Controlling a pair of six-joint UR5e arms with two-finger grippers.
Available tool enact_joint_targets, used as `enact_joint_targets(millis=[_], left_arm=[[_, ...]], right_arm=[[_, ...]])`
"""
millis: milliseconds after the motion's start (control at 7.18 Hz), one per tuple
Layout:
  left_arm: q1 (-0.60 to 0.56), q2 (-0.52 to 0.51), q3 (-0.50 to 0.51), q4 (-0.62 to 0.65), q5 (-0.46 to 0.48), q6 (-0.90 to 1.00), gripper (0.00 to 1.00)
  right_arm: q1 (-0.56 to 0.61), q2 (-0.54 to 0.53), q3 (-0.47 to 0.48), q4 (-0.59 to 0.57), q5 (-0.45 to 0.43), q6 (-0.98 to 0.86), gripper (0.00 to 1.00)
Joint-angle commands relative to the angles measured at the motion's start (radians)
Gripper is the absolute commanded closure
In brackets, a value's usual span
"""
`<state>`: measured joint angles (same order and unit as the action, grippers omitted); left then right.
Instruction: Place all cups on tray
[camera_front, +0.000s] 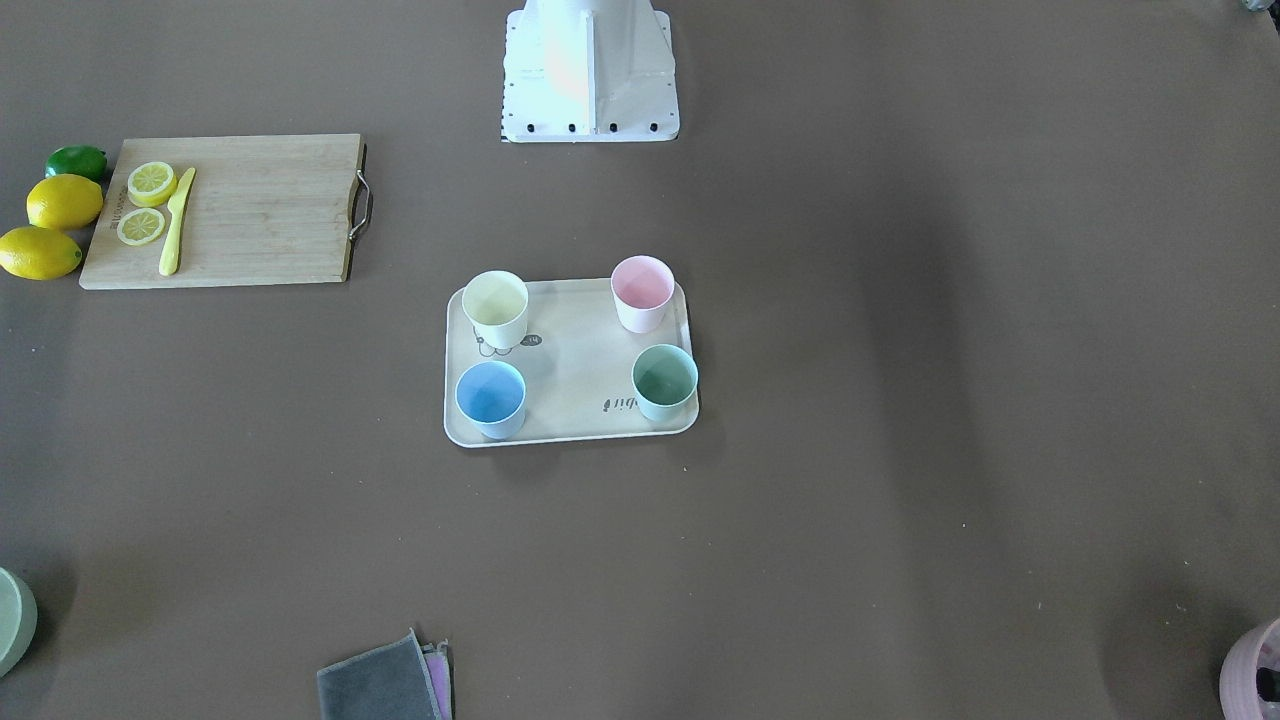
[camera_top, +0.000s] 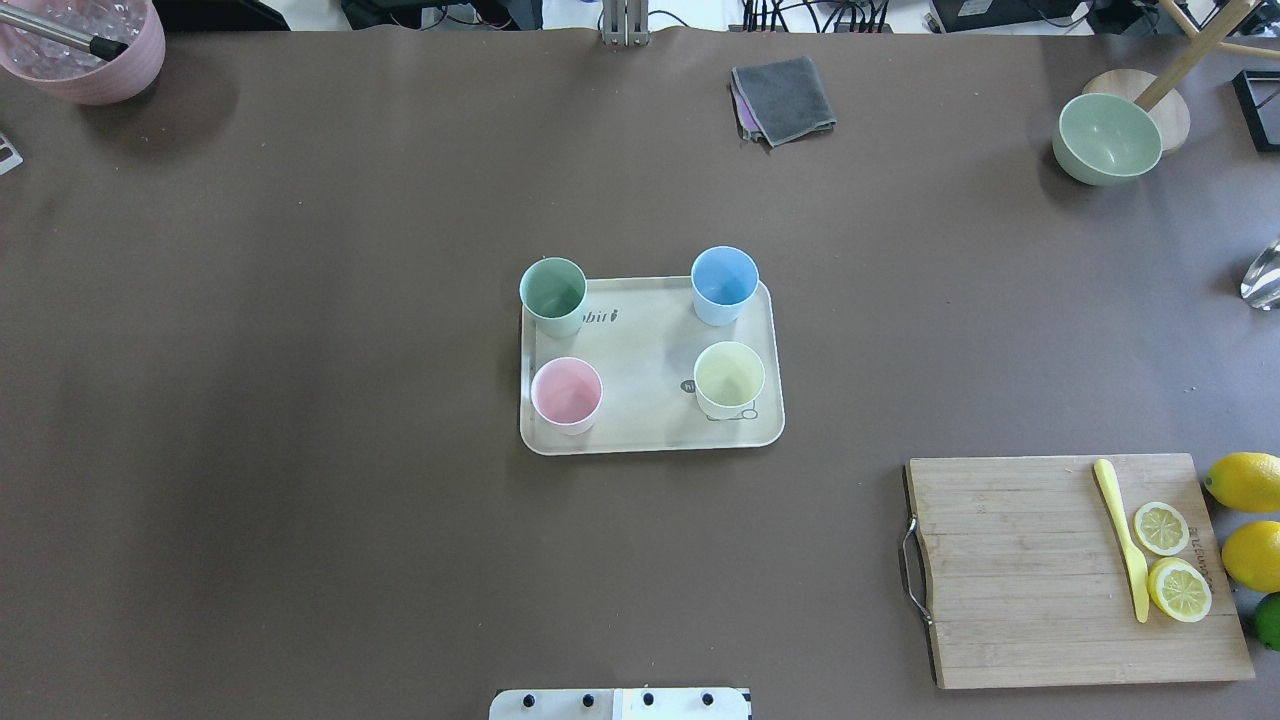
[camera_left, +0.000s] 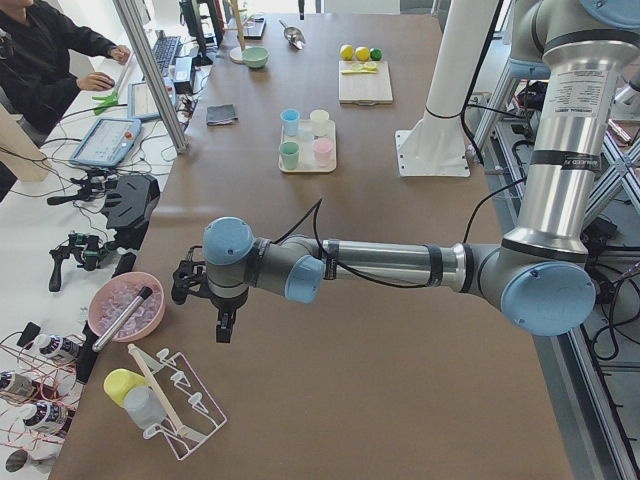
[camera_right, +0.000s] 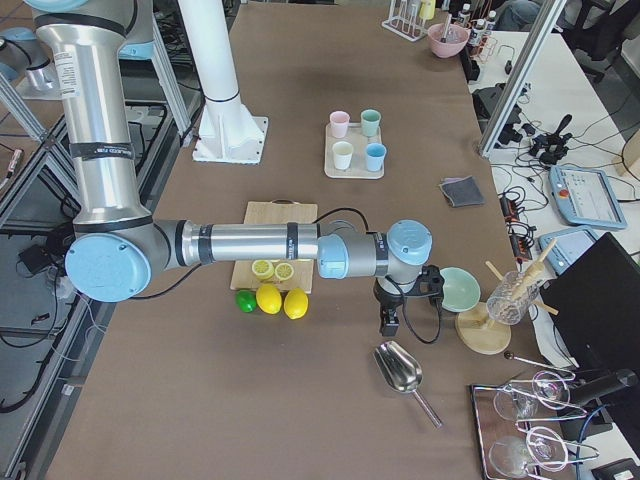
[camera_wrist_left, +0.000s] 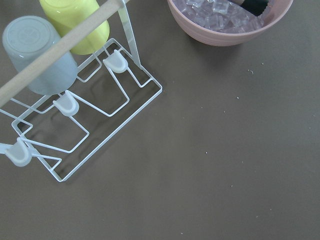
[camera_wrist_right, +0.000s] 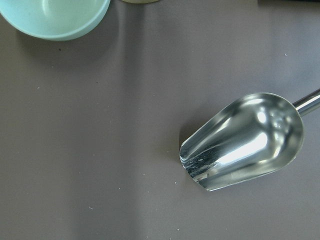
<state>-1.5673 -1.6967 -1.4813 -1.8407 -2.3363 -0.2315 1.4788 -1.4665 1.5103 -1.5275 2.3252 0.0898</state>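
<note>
The cream tray (camera_top: 650, 400) lies at the middle of the table. All four cups stand upright on it, one near each corner: mint green (camera_top: 553, 295), light blue (camera_top: 724, 283), light pink (camera_top: 566, 393) and pale yellow (camera_top: 729, 378). The front-facing view shows the same tray (camera_front: 575, 385). My left gripper (camera_left: 225, 322) hangs over the table's left end, far from the tray. My right gripper (camera_right: 390, 318) hangs over the right end, far from the tray. Neither gripper's fingers show in the wrist views, and I cannot tell whether either is open or shut.
A wooden cutting board (camera_top: 1020, 570) with a yellow knife and lemon slices lies near the right, with whole lemons (camera_top: 1245, 482) beside it. A sage-green bowl (camera_top: 1108, 137), a grey cloth (camera_top: 785, 98) and a pink pot of ice (camera_top: 85, 45) stand at the far edge. A metal scoop (camera_wrist_right: 245, 140) and a wire rack (camera_wrist_left: 75, 115) lie under the wrists.
</note>
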Motion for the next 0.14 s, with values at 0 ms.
enact_joint_targets(millis=[0], left_arm=[[0.000, -0.001, 0.001, 0.000, 0.000, 0.000, 0.02]], right_arm=[[0.000, 0.002, 0.001, 0.001, -0.001, 0.001, 0.00]])
